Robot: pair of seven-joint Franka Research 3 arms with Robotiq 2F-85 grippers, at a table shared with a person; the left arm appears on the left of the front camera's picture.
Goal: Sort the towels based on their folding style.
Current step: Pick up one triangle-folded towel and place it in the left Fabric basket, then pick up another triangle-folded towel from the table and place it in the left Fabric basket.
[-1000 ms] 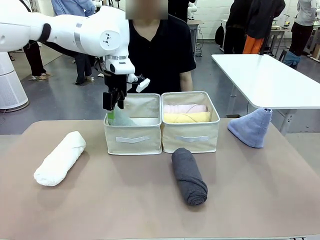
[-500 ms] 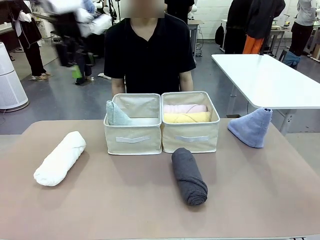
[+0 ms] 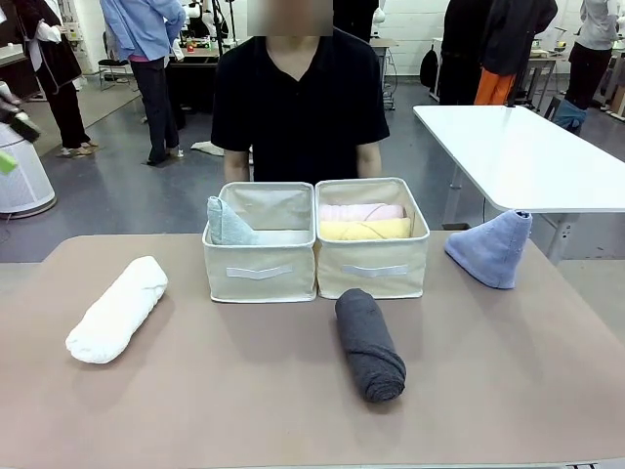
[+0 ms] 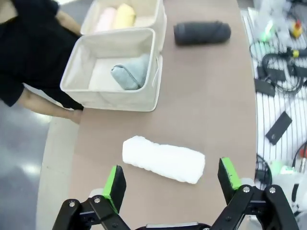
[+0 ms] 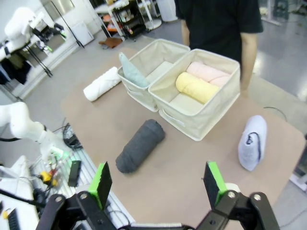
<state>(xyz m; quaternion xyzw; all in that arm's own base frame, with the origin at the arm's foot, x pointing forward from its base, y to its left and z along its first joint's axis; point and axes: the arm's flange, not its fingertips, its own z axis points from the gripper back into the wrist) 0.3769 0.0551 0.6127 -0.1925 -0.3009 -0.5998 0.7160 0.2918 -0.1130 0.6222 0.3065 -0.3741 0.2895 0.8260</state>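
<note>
Table (image 3: 244, 410): green cone (image 3: 227, 223) now binned; my left pincer (image 4: 171, 176), right pincer (image 5: 157, 178) gape empty; white roll (image 3: 117, 308), grey roll (image 3: 369, 342), blue cone (image 3: 491, 249) remain.

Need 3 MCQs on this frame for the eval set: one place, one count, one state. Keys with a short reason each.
1. Where is the pale grey-green cone towel?
A) in the left bin
B) on the floor
C) on a chair

2. How many towels lie loose on the table?
A) two
B) three
C) four

3. The left tool is:
A) shut on a towel
B) shut, empty
C) open, empty

Key:
1 A: it leans in that bin's corner.
2 B: the white roll, dark grey roll and periwinkle cone.
3 C: its jaws stand wide apart, gripping nothing.
</note>
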